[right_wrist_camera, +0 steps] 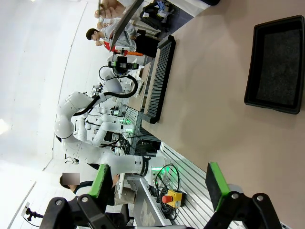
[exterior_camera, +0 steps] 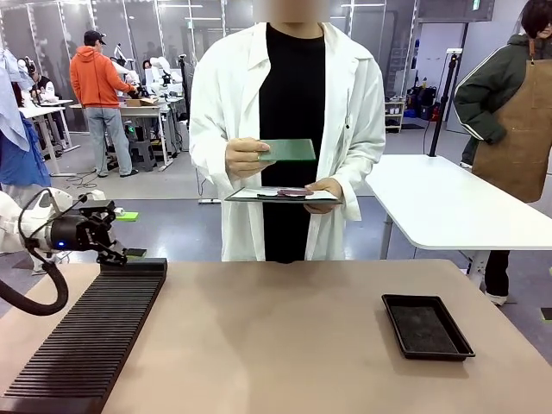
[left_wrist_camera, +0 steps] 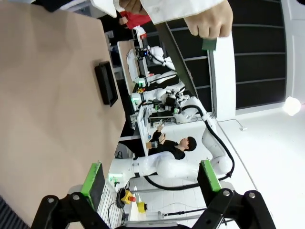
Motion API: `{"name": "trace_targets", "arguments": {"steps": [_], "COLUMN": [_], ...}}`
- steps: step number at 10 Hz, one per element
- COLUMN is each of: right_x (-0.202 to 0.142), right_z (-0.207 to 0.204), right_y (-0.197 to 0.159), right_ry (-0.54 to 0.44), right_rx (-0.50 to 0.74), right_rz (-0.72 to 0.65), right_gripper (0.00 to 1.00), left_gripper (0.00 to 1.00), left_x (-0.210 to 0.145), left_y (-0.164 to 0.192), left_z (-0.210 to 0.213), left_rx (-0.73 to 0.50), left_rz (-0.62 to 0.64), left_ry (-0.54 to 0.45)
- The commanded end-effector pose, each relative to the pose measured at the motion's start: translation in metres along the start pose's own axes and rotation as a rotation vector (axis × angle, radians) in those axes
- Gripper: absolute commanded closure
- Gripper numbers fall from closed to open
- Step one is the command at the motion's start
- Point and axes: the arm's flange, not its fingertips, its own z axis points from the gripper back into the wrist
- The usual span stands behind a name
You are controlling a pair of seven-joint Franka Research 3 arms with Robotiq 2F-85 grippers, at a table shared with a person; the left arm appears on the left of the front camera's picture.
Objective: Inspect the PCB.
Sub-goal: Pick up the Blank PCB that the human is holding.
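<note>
- Beyond the table's [exterior_camera: 276,328] far edge: PCB [exterior_camera: 289,150] held in person's hand [exterior_camera: 246,157].
- Seen open, empty: left gripper [left_wrist_camera: 151,177], right gripper [right_wrist_camera: 158,185].
- Risk judged: PCB dropped if released too early.

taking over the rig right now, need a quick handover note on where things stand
Left gripper: open, empty, by the far end of the rack.
Right gripper: open, empty, above the table.
PCB: held flat in the person's hand, above the clipboard in their other hand.
Tray: on the table, robot's right.
Done: person has the PCB up.
Left: probably the inspection; the left gripper has already handed the PCB over.
</note>
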Motion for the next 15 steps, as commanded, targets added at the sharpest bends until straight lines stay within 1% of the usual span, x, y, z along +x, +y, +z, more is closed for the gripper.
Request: {"name": "trace_targets", "arguments": {"steps": [1, 2, 4, 6, 7, 8, 9, 10, 11, 12, 15], "right_x": [0.0, 0.0, 0.0, 0.0, 0.0, 0.0, 0.0, 0.0, 0.0, 0.0, 0.0], "right_z": [0.001, 0.001, 0.001, 0.001, 0.001, 0.001, 0.001, 0.001, 0.001, 0.001, 0.001], "right_y": [0.002, 0.002, 0.002, 0.002, 0.002, 0.002, 0.002, 0.002, 0.002, 0.002, 0.002], "right_ry": [-0.008, -0.008, -0.008, -0.008, -0.008, -0.008, -0.008, -0.008, -0.008, -0.008, -0.008], "right_rx": [0.013, 0.013, 0.013, 0.013, 0.013, 0.013, 0.013, 0.013, 0.013, 0.013, 0.013], "right_rz": [0.012, 0.012, 0.012, 0.012, 0.012, 0.012, 0.012, 0.012, 0.012, 0.012, 0.012], "right_gripper": [0.0, 0.0, 0.0, 0.0, 0.0, 0.0, 0.0, 0.0, 0.0, 0.0, 0.0], "left_gripper": [0.0, 0.0, 0.0, 0.0, 0.0, 0.0, 0.0, 0.0, 0.0, 0.0, 0.0], "left_x": [-0.05, -0.083, -0.146, -0.209, -0.229, -0.244, -0.254, -0.254, -0.248, -0.26, -0.26], "left_y": [-0.036, -0.051, -0.063, -0.056, -0.045, -0.032, -0.023, -0.016, -0.008, -0.023, -0.023], "left_z": [0.043, 0.074, 0.125, 0.168, 0.181, 0.189, 0.193, 0.194, 0.193, 0.196, 0.196], "left_rx": [0.042, 0.06, 0.034, 0.015, 0.014, 0.033, 0.013, -0.001, -0.041, 0.024, 0.024], "left_rz": [-0.026, -0.047, -0.075, -0.103, -0.131, -0.149, -0.16, -0.173, -0.188, -0.144, -0.144], "left_ry": [0.022, 0.007, -0.072, -0.151, -0.188, -0.202, -0.211, -0.226, -0.237, -0.235, -0.235]}}
